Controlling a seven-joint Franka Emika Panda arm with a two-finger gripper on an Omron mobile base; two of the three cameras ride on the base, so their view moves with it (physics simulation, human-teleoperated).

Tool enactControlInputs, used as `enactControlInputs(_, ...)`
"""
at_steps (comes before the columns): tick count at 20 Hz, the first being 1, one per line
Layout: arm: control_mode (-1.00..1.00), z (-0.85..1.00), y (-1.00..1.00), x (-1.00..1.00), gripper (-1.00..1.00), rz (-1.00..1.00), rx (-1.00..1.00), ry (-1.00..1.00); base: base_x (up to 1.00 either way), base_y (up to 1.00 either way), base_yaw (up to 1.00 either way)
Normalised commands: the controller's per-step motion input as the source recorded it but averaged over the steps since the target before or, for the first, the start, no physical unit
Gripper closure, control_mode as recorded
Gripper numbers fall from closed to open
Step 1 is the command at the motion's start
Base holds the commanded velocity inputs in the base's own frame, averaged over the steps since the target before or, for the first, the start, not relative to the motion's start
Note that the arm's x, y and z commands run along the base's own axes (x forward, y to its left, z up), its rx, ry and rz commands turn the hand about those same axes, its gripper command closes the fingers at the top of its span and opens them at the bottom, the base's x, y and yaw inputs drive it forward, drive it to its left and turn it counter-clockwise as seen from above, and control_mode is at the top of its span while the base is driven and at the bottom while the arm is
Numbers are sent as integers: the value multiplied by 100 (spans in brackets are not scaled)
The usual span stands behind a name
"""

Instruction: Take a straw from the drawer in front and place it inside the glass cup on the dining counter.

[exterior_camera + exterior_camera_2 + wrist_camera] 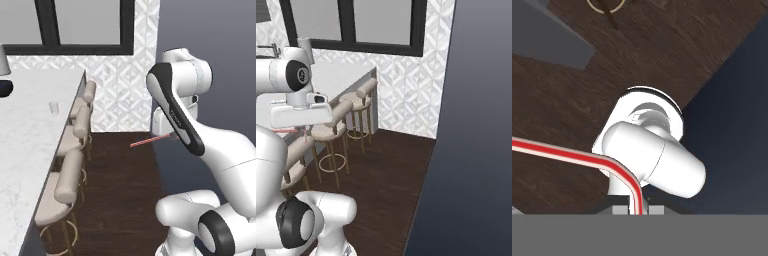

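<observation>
The end effector (632, 210) is clamped shut on the thin red straw (150, 140), whose near end rises between the two dark tips at the 6 o'clock edge of the hand view before it appears to bend and run off toward 9 o'clock. In the left base view the straw juts out from behind the white forearm, slanting toward 8 o'clock, held in the air above the dark wooden floor (125, 190) and touching nothing else. So the pick-up half of the job looks finished: the straw is in hand and carried.

What remains is the delivery. The small clear glass cup (54, 107) stands upright on the long white marble-veined bench (25, 145), at roughly 10 o'clock from the straw's free tip and well apart from it, with a row of beige padded stools (67, 187) between arm and bench edge. The straw has yet to be brought over the cup's mouth, tipped closer to upright, lowered in and released.
</observation>
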Motion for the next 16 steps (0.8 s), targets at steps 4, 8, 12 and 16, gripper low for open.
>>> enactControlInputs(4,100,0,0,0,100,0,0,0,86,-56,57)
enactControlInputs(8,100,0,0,0,100,0,0,0,82,-57,58)
enactControlInputs(12,100,0,0,0,100,0,0,0,78,-61,58)
enactControlInputs(16,100,0,0,0,100,0,0,0,74,-61,58)
